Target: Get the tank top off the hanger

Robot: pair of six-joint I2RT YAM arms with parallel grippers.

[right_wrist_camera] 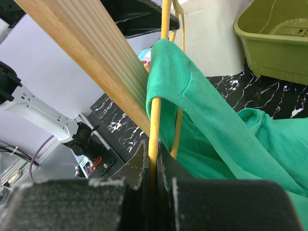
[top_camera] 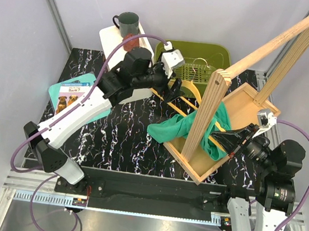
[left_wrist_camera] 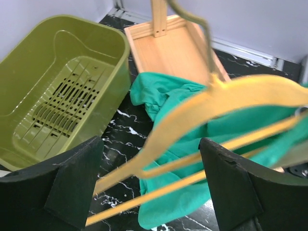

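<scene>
The black marbled table (top_camera: 123, 140) carries a slanted wooden rack (top_camera: 208, 113) with a shallow tray base, standing toward the right side. An olive plastic basket (top_camera: 218, 56) sits just behind the rack's tray.

The tank top (top_camera: 167, 129) is bunched against the rack's upright post. Part of it lies in the tray and part spills over the tray's left edge onto the table. One strap is looped over the hanger (left_wrist_camera: 192, 108), seen close up from the right wrist.

The yellow hanger reaches from the rack's tray out to the left and is held tilted above the table.

The right end effector (right_wrist_camera: 154, 166), at the rack's right side, is clamped tight on a thin bar of the hanger.

The left end effector (left_wrist_camera: 149, 180), to the left of the rack, is spread wide. The hanger's shoulder and lower bar pass between its fingers (left_wrist_camera: 72, 178), and neither finger is clearly touching them.
</scene>
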